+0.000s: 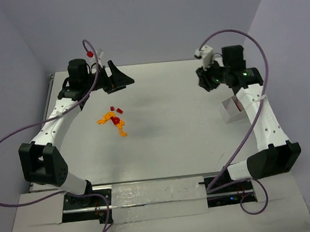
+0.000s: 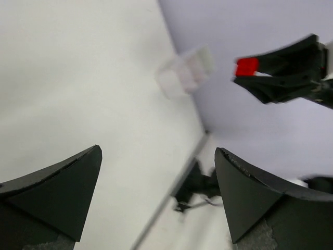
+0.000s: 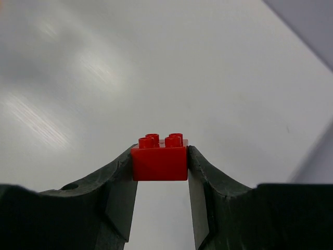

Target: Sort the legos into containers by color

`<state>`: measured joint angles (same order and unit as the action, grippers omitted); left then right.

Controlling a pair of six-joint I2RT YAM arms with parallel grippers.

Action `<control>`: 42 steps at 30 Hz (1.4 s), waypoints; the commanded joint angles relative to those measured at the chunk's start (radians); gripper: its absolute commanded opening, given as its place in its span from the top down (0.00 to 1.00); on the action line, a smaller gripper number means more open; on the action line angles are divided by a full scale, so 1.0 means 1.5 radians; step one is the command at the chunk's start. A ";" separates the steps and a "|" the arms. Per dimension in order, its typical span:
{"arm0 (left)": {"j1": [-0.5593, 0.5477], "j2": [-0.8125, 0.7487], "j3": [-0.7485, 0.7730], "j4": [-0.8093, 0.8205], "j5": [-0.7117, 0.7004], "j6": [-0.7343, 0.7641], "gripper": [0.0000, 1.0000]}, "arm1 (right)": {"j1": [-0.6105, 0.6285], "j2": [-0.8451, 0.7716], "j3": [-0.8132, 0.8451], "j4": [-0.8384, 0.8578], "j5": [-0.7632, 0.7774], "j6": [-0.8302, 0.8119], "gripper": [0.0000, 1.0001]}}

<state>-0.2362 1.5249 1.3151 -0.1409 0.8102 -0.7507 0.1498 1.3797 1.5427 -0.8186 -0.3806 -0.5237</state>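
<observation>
Right, the right gripper (image 3: pixel 159 167) is pinching one red brick (image 3: pixel 159 158) between its fingertips. The studs face up and only the very tips hold it. The left gripper (image 2: pixel 157 152) is spread wide with nothing in it, up over the far left of the table (image 1: pixel 172 131).

The rest of the legos (image 1: pixel 114 121), red and orange mixed, lie in a loose cluster on the table near the left arm (image 1: pixel 53 124). They are well apart from the one container (image 1: pixel 234 110) I can see, which sits just beside the right arm (image 1: pixel 263 121). I spot no green pieces, though they may be too small to tell.

Risks, as I judge them:
- **Slip:** the grip is shallow, so on a quick swing the brick can pivot or slip out and land on bare table.
- **Knock:** the container is small, thin-walled and looks light. A low approach could clip its rim and shove or tip it.
- **Bounce:** released from too high, the brick may hit a wall and hop out.
- **Reach:** the right arm sits close over the container, so reaching down into it looks awkward.
- **Left side:** red and orange pieces touch, so closing there could grab two colours or scatter the cluster.

I cannot tell what is already in the container.
</observation>
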 commanded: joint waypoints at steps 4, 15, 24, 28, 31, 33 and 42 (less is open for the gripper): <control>-0.054 -0.004 0.137 -0.250 -0.303 0.326 0.01 | -0.237 -0.007 -0.067 -0.141 0.133 -0.180 0.89; -0.062 -0.003 0.129 -0.249 -0.322 0.343 0.01 | -0.274 0.186 0.007 -0.189 0.317 -0.154 0.89; -0.062 -0.004 0.124 -0.247 -0.326 0.350 0.01 | -0.272 0.262 0.036 -0.181 0.347 -0.106 0.88; -0.062 0.004 0.137 -0.254 -0.323 0.354 0.01 | -0.271 0.277 0.045 -0.187 0.345 -0.098 0.83; -0.062 0.008 0.144 -0.257 -0.326 0.354 0.01 | -0.268 0.284 0.046 -0.184 0.352 -0.097 0.73; -0.062 0.010 0.146 -0.257 -0.327 0.352 0.01 | -0.267 0.288 0.046 -0.183 0.354 -0.097 0.66; -0.062 0.008 0.154 -0.264 -0.343 0.358 0.01 | -0.262 0.287 0.049 -0.178 0.352 -0.093 0.46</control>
<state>-0.3313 1.5398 1.4882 -0.5354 0.3152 -0.2297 -0.2543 1.8164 1.5705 -1.0817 0.1387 -0.6724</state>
